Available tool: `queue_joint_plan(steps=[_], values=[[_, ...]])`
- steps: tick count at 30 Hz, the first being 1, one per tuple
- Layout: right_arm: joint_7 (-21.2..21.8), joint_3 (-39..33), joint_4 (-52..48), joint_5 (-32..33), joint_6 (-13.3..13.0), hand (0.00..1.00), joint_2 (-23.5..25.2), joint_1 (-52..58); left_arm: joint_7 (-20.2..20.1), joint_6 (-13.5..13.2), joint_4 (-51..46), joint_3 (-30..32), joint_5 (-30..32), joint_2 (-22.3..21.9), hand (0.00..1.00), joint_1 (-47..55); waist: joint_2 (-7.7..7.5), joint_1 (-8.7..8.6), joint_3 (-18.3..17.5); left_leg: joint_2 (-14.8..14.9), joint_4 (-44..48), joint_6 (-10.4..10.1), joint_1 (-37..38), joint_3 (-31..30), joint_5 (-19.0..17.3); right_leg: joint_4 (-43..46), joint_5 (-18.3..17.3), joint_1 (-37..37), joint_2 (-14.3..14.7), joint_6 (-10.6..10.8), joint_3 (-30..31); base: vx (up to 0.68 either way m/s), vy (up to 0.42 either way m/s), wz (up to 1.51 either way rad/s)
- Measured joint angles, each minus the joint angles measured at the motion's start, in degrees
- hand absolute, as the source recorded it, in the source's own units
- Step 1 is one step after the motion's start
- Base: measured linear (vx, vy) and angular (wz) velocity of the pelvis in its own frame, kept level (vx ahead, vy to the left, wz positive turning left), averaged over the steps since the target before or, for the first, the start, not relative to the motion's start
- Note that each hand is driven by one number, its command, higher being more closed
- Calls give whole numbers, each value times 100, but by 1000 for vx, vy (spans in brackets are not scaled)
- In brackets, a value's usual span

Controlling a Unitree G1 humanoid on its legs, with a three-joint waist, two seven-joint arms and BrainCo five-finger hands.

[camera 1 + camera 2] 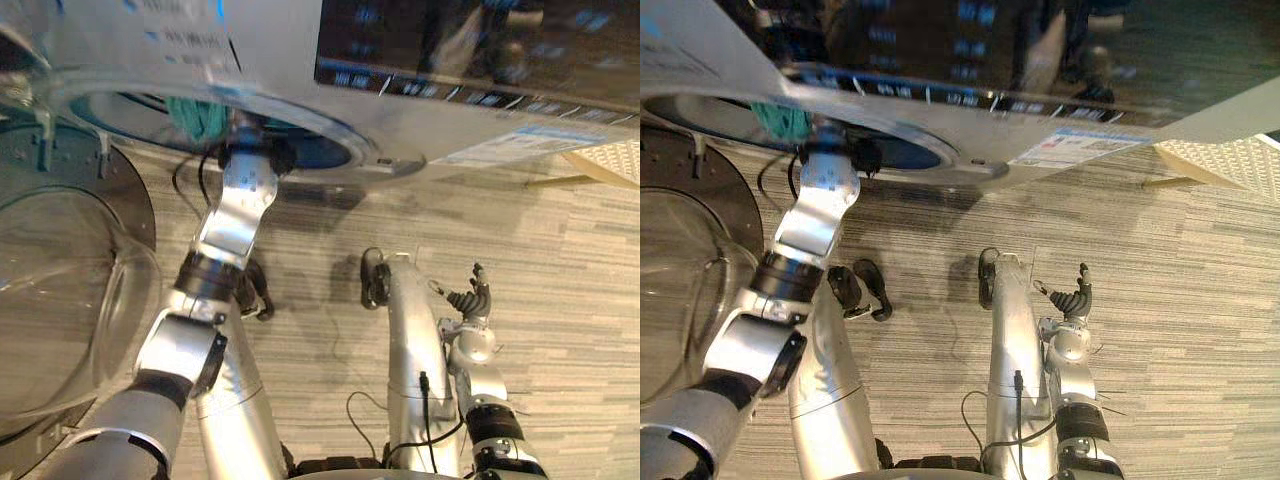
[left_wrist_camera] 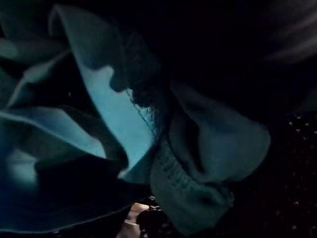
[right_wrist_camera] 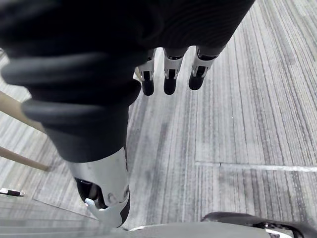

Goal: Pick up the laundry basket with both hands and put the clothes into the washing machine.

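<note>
Two hands, two jobs. Washing machine fills 12 o'clock in the eye views, its round opening facing down toward the robot. Glass door swung wide at 9 o'clock.

Left arm runs from 7 o'clock up to 11, wrist at the rim of the opening. Left hand is inside the mouth, dark cover just showing. Can't tell how its fingers are set or whether they hold anything.

Teal garment bunched at the rim, just beside that wrist at 11 o'clock. In the left wrist view the same teal cloth lies in loose folds against the dark drum.

Right hand hangs low at 4 o'clock over the striped floor, well apart from the machine. Fingers straight and loose, nothing in them.

Pale lattice-sided thing at 2 o'clock by the machine's corner, probably the laundry basket, touched by neither hand. Contents hidden.

Judgement: loading step in hand, well along. One garment at least is at or in the drum. Left to do: let go of the cloth, if the hand has it, and clear the arm from the opening; whether more clothes wait, can't tell
</note>
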Motion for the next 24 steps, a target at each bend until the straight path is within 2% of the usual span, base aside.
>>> queue_joint_plan(steps=[4,9,11,15,19,22,24], values=[[13,-1,-1,74,-40,0,24,0,-177,73,780,-42,27,-2,0,-614,-4,-48,0,-10,46,16,-158,-58,10,30,4,-100,-6,-8,-39,0,0,0],[160,2,-3,154,-140,0,27,-1,-552,388,1621,-43,618,10,0,-851,-92,-82,40,-41,171,6,-299,-132,5,180,-38,-213,-32,-49,-69,42,-2,4],[255,-5,-2,186,-168,0,23,-1,-795,593,1887,-36,1086,-12,0,-850,-94,-126,40,-110,229,5,-361,-215,5,262,-82,-215,-100,-77,-139,26,1,14],[438,-7,1,334,-175,0,17,2,-1139,712,1993,81,1477,-12,0,-850,-112,-128,34,-130,228,-1,-360,-223,10,293,-99,-207,-136,-99,-150,8,-2,8],[537,-8,1,385,-170,0,-11,18,-1265,741,1993,256,1539,-54,0,-836,-114,-128,30,-199,174,-53,-284,-293,44,280,-125,-73,-207,-140,-230,22,-9,11],[640,-12,2,412,-168,0,-14,84,-1252,755,1924,626,1503,-155,0,-618,-141,-95,6,-220,-137,-136,112,-327,94,7,-146,365,-220,-171,-350,52,-26,13],[682,-10,5,433,-161,0,-11,226,-1223,752,1737,959,1298,-253,0,-146,-186,-11,-52,-225,-602,-209,597,-307,200,-410,-130,863,-225,-236,-460,77,-47,13]])
